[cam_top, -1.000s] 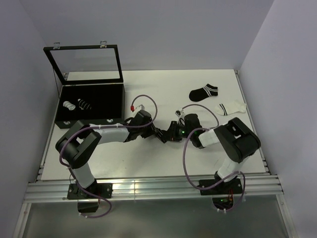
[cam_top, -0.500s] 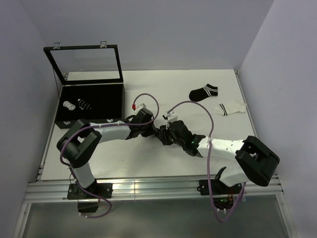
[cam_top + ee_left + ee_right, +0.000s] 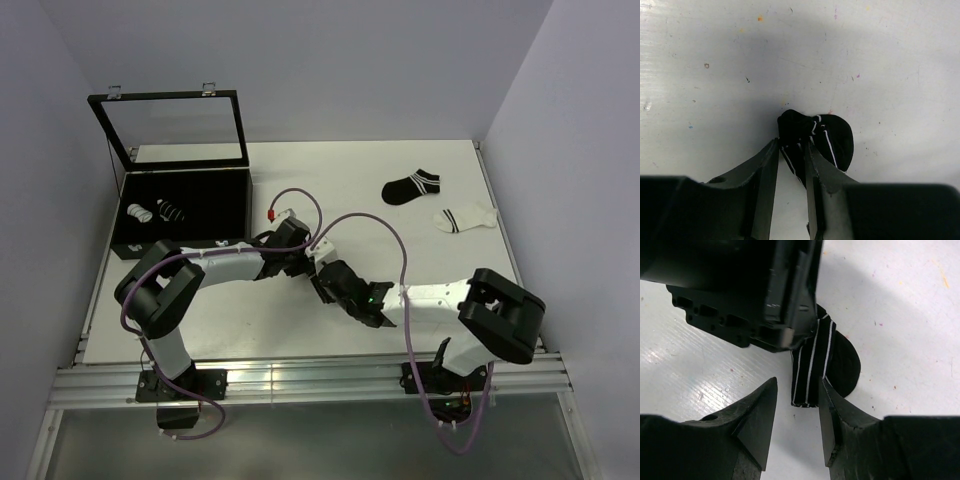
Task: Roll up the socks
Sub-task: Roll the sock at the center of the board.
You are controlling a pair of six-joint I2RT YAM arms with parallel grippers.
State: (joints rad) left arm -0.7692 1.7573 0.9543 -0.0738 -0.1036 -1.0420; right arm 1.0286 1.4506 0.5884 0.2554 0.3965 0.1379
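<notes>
2 arms low over the table [image 3: 350, 170], left gripper [image 3: 791, 150] tight on the black sock [image 3: 835, 142], right gripper [image 3: 797, 390] spread around its end.

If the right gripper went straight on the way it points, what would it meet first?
The black striped sock: its end lies between the right gripper's open jaws. Just behind is the left gripper pinching it; heights are hard to judge.

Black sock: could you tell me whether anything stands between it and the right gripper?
Nothing visible does: the black sock lies right before the open right gripper; the left gripper pinches its far end.
</notes>
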